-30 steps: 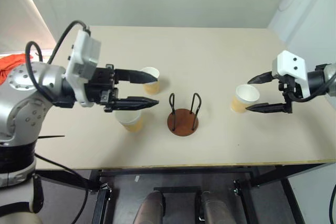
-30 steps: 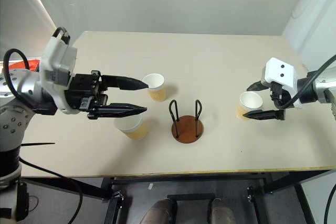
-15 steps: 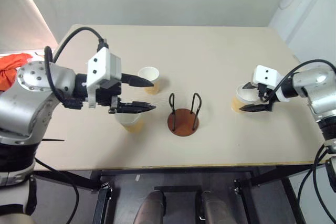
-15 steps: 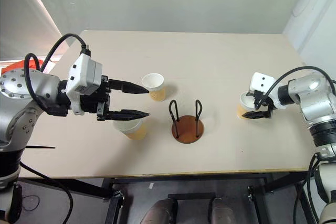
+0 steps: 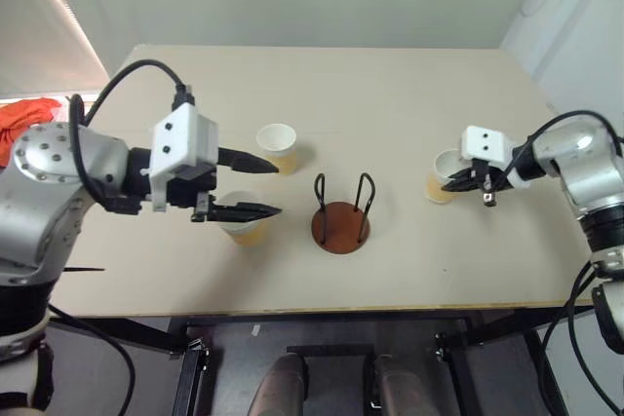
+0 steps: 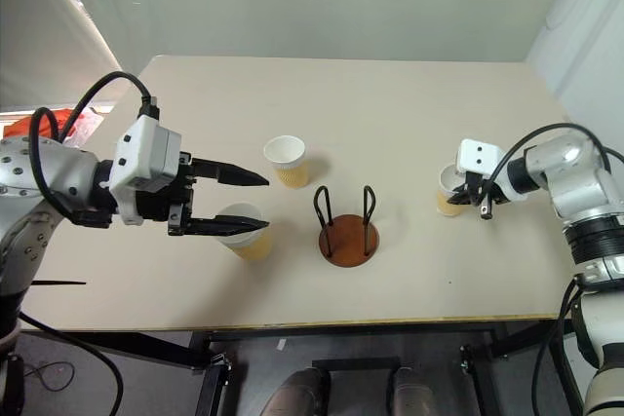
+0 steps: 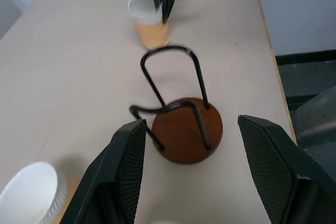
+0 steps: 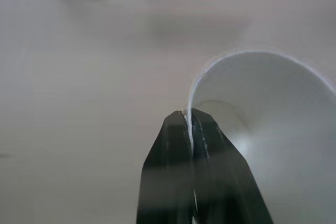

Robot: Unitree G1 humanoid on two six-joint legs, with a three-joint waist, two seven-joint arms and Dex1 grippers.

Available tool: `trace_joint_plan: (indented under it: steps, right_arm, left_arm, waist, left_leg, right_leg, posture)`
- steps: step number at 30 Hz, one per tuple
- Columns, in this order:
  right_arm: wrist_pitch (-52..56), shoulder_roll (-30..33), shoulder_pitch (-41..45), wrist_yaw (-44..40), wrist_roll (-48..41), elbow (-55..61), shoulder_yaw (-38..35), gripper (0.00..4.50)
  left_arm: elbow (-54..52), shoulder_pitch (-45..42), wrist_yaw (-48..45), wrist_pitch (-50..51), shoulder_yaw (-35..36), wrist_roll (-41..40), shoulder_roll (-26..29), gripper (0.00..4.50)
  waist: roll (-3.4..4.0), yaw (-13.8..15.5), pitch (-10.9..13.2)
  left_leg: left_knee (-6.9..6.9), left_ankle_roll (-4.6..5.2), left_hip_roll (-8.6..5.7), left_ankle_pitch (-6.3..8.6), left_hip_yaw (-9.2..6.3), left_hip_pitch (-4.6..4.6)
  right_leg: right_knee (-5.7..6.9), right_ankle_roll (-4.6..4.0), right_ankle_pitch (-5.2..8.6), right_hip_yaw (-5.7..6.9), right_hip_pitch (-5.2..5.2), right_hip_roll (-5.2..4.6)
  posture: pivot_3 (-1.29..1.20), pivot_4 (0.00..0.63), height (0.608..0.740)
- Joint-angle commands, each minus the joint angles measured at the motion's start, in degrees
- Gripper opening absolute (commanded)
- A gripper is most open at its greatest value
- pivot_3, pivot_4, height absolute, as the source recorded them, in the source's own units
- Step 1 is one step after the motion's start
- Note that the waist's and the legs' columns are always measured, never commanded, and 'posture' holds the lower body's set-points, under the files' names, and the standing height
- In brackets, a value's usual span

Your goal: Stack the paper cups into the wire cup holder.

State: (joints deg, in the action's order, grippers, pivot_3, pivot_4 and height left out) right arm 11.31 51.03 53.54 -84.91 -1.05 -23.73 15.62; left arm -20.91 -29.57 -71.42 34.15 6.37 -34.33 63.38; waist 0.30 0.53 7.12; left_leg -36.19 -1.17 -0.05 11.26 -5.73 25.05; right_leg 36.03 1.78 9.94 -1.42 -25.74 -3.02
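Three paper cups on the bench (image 5: 409, 94), all upright, all empty. Right cup (image 6: 448, 192) sits well apart from the wire cup holder (image 6: 348, 233); right gripper (image 6: 466, 196) has its jaws closed on that cup's rim wall, one finger inside, one outside, as the right wrist view shows. Other two cups are left of the holder: far cup (image 6: 286, 161) and near cup (image 6: 246, 231). Left gripper (image 6: 234, 202) hangs above them, jaws open, holding nothing, lower finger over the near cup. Holder stands mid-bench, empty, no cup in its wire loops.

Cups look light, thin-walled, easy to crush or tip. A rim pinch likely works if gentle; squeezing the side wall would probably dent it.
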Motion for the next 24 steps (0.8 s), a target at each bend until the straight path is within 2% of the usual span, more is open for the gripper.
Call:
trace_joint_plan:
  steps: [1,5,9,14,24]
  right_arm:
    - [2.40,1.54,6.40,-5.78,-7.76,7.69,-6.16,0.04]
    - [5.27,-1.61,12.82,-7.59,-18.01,13.68,-5.47,0.04]
    - [5.44,-5.12,13.85,-7.59,-24.36,19.44,1.75,0.04]
    - [2.79,-7.34,12.77,-7.59,-22.80,20.44,7.03,0.04]
    - [-2.10,-11.53,11.42,-7.59,-15.99,17.44,8.98,0.04]
  left_arm:
    - [0.51,2.92,-2.07,-1.13,5.45,0.02,3.17,3.05]
    - [1.44,7.00,-3.60,-1.17,10.33,-0.49,5.59,3.05]
    - [0.71,10.34,-4.55,-1.20,12.73,-0.92,6.23,3.05]
    - [-1.12,14.40,-5.12,-1.13,14.87,-0.54,6.69,3.05]
    - [-3.48,18.82,-5.16,-0.43,18.78,-1.03,7.44,3.05]
  waist:
    - [0.00,-0.09,0.00]
    - [-0.01,-0.65,0.00]
    - [-0.08,-0.76,-0.05]
    - [-0.07,-0.44,-0.04]
    - [-0.11,-0.58,-0.07]
  left_leg:
    - [0.02,-0.02,0.01,0.01,0.00,0.00]
    - [0.07,-0.08,0.08,0.05,-0.01,-0.02]
    - [0.08,-0.18,0.24,0.11,-0.05,-0.09]
    - [0.03,-0.20,0.27,0.10,-0.07,-0.05]
    - [0.02,-0.38,0.38,0.16,-0.06,-0.16]
  right_leg:
    - [0.00,-0.06,0.03,0.00,-0.01,0.02]
    - [0.05,-0.28,0.17,-0.01,-0.08,0.11]
    - [0.09,-0.71,0.44,0.00,-0.06,0.35]
    - [0.30,-0.88,0.53,-0.02,-0.13,0.38]
    - [0.92,-1.22,0.70,0.00,-0.35,0.38]
  posture:
    - [0.00,0.150,0.740]
    - [0.00,0.150,0.740]
    - [0.00,0.150,0.740]
    - [0.00,0.150,0.740]
    - [0.00,0.150,0.740]
